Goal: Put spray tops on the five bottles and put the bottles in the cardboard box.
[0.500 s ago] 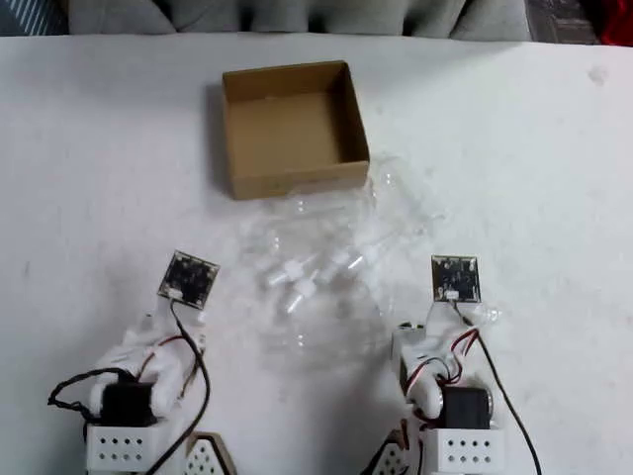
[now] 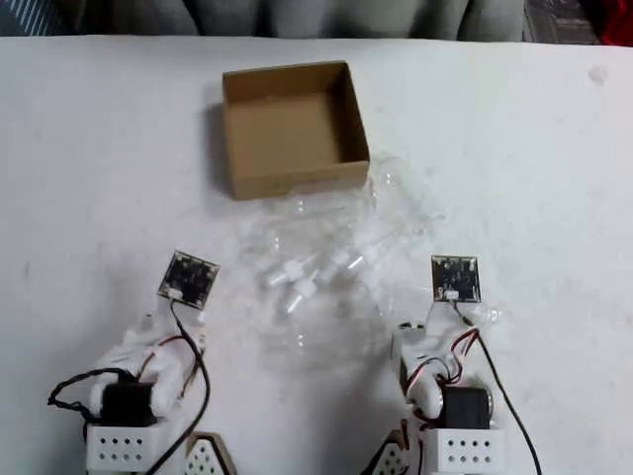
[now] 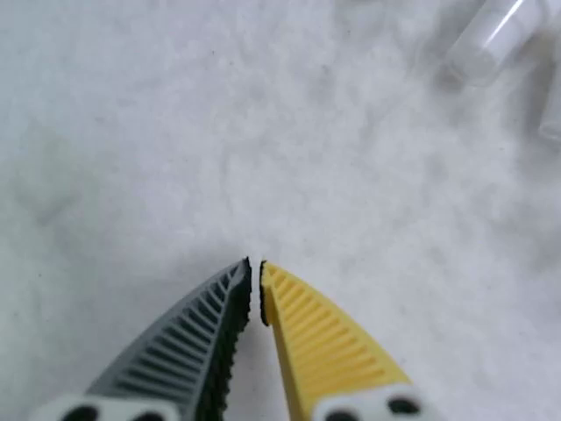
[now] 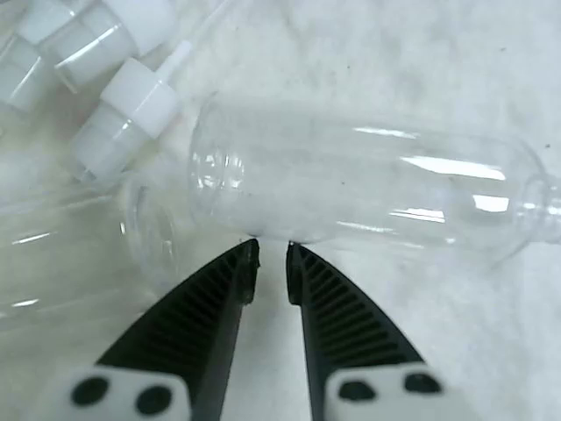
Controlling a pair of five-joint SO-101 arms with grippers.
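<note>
Evidently, nothing is done yet.
Uncapped bottles (image 2: 381, 203) and spray tops (image 2: 302, 277) are scattered on the worktop (image 2: 554, 198), just nearer than the empty cardboard box (image 2: 297, 183); left jaws and right jaws are seen almost pressed together, empty.

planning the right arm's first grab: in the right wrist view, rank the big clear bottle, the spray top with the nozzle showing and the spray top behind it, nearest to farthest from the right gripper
1. clear bottle: lying on its side, just ahead of the right gripper.
2. spray top with the nozzle: past the bottle's base end.
3. spray top behind it: farther out again.
</note>
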